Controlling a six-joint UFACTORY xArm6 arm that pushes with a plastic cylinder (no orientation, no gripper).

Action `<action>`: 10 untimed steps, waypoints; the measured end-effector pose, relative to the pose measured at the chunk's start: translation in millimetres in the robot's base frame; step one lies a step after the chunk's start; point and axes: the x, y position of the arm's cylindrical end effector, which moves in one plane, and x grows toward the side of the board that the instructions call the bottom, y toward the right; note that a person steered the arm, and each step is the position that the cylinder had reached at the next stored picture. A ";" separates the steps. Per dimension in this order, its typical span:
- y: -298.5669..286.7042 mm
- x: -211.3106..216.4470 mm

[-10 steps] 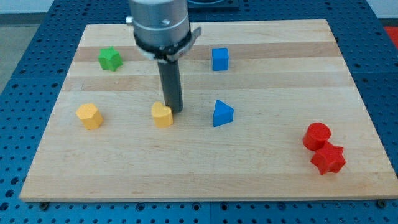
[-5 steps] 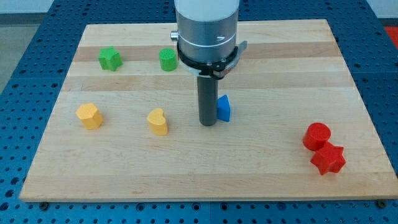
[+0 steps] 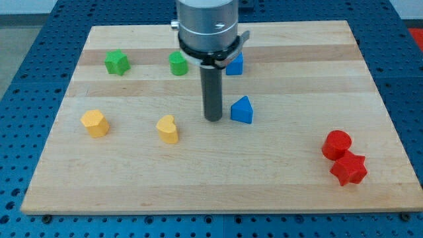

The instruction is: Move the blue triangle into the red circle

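The blue triangle lies near the middle of the wooden board. My tip stands just to its left, a small gap apart. The red circle sits at the view's right near the bottom edge, far from the triangle and to its lower right. A red star touches the circle from below.
A blue cube is partly hidden behind the arm at the top. Two green blocks sit at the upper left. A yellow hexagon and a yellow heart lie left of my tip. The board's edge runs along the bottom.
My tip moved from beside the yellow heart to the right, reached the blue triangle, then drew back slightly left. The triangle has turned and shifted a little up and right.
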 end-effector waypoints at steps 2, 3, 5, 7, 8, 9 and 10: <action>96.8 37.7; 53.7 24.5; 69.3 -9.4; 149.3 21.0; 141.8 1.4; 122.0 -4.6; 109.3 21.1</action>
